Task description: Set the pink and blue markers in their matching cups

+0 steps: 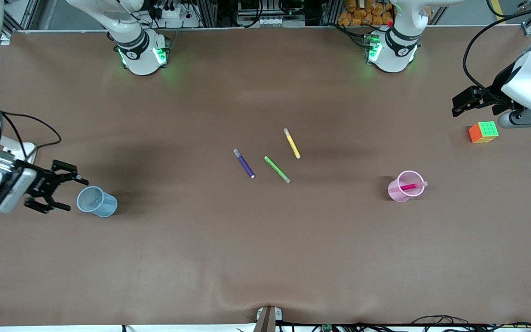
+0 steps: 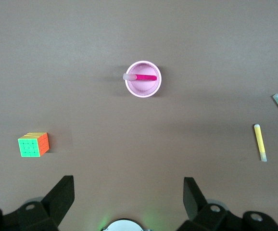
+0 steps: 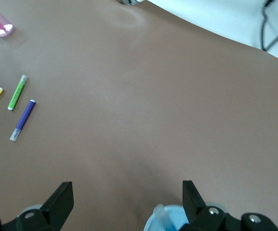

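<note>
The light pink cup (image 1: 404, 193) stands upright toward the left arm's end of the table, with the pink marker (image 1: 410, 186) inside it, pale end resting on the rim. Both show in the left wrist view: cup (image 2: 143, 90), marker (image 2: 146, 77). The light blue cup (image 1: 97, 201) stands toward the right arm's end. In the right wrist view it (image 3: 173, 221) holds a marker whose pale end (image 3: 159, 210) sticks up; the marker's body is hidden. My right gripper (image 1: 73, 193) (image 3: 126, 185) is open and empty beside the blue cup. My left gripper (image 1: 455, 106) (image 2: 128, 182) is open and empty, raised near the cube.
A dark purple pen (image 1: 244, 163), a green pen (image 1: 277, 169) and a yellow pen (image 1: 292, 143) lie in the middle of the table. A colourful puzzle cube (image 1: 483, 132) sits near the left arm's end, farther from the camera than the pink cup.
</note>
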